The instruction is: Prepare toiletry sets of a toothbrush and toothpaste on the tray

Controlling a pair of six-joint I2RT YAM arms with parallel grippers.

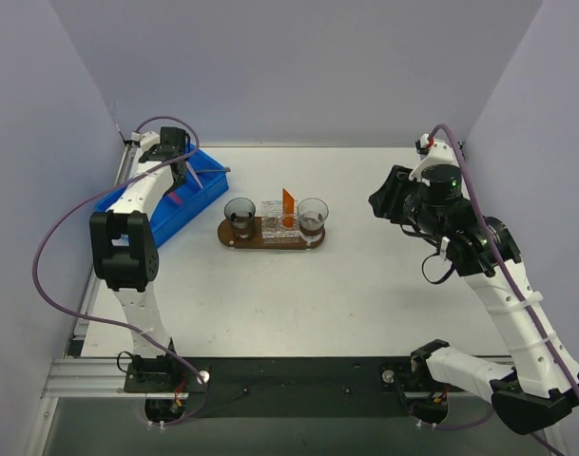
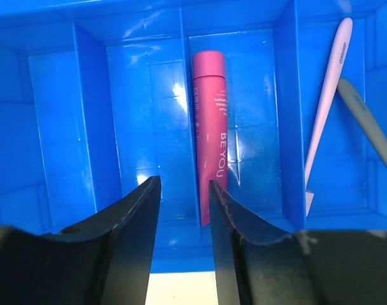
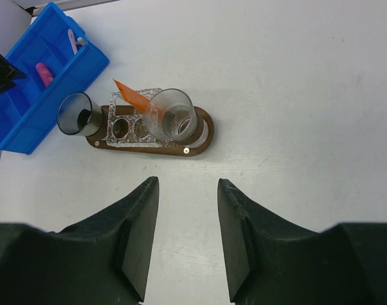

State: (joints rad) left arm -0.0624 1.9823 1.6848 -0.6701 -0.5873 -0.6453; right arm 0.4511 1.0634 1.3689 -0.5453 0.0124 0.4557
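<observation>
Here, the left tool (image 2: pixel 183 184) lines up over the blue bin (image 2: pixel 85 114).
It is open and empty beside a pink tube (image 2: pixel 210 127), likely choosing a pick; the right tool (image 3: pixel 188 182), open too, hangs back so the tray (image 3: pixel 168 150), orange toothpaste (image 3: pixel 135 98) standing in its clear rack (image 3: pixel 133 130), is reachable.

- One finger of my left gripper (image 2: pixel 183 187) covers the foot of the pink tube (image 2: pixel 210 114).
- The grey stick (image 2: pixel 370 124) runs off the right edge of the left wrist view, so I can't see its far end.
- The print on the pale toothbrush (image 2: pixel 330 95) is too small for me to read.
- In the right wrist view, the left edge cuts off the blue bin (image 3: pixel 47 95).
- The toothpaste (image 3: pixel 131 96) has its lower end hidden behind a glass (image 3: pixel 171 114).
</observation>
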